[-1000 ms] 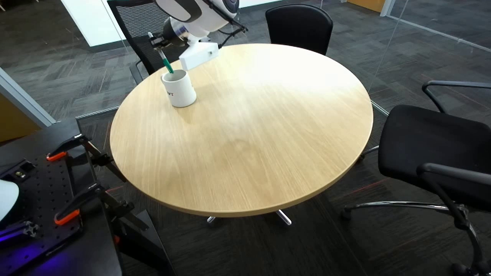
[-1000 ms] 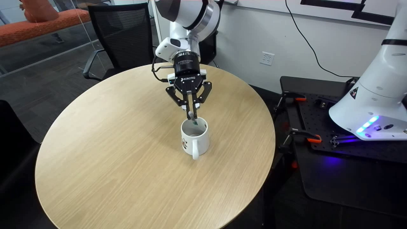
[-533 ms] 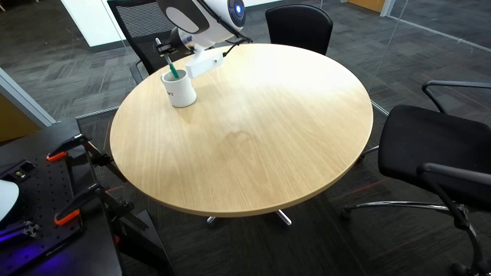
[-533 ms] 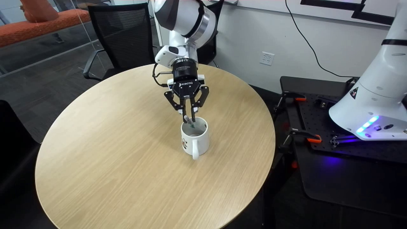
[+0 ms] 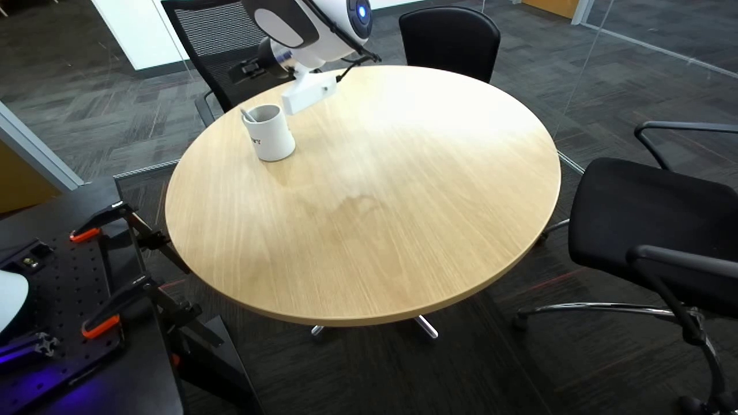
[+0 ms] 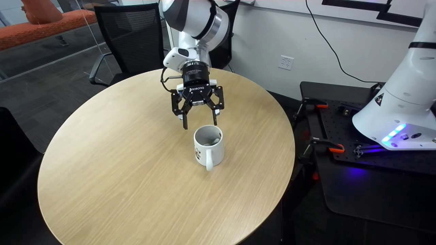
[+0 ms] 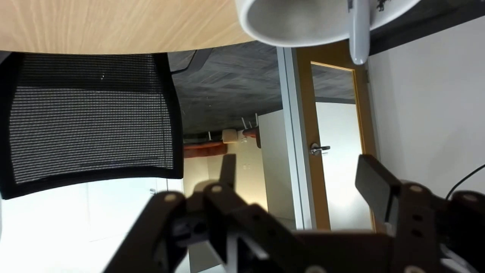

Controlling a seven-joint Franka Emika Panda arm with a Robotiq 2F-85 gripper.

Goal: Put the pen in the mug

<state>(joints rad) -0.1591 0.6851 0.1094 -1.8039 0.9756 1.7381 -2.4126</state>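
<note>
On the pale, round wooden table (image 6: 129,163) nothing seems to have slid in the last half second, and we find the white robot arm (image 6: 199,18) little changed in pose. What has changed is the black two-fingered gripper (image 6: 200,125): its jaws, narrow half a second ago, now stand wide with nothing between them and clear of the white cylindrical ceramic mug (image 6: 218,153). That mug stands upright where it was, and the slim, grey-ended pen (image 5: 248,116) has dropped into it, leaning with its end over the rim. We take the placing as done, with only a retreat of the arm left to make. Some of this we make out poorly: in an exterior view the gripper's dark shape melts into the black mesh-backed chair (image 5: 216,34) behind it; the wrist view crops the mug along the upper border; and the pen's green length, visible half a second ago, is hidden inside, so we cannot tell whether its tip touches the bottom.
</note>
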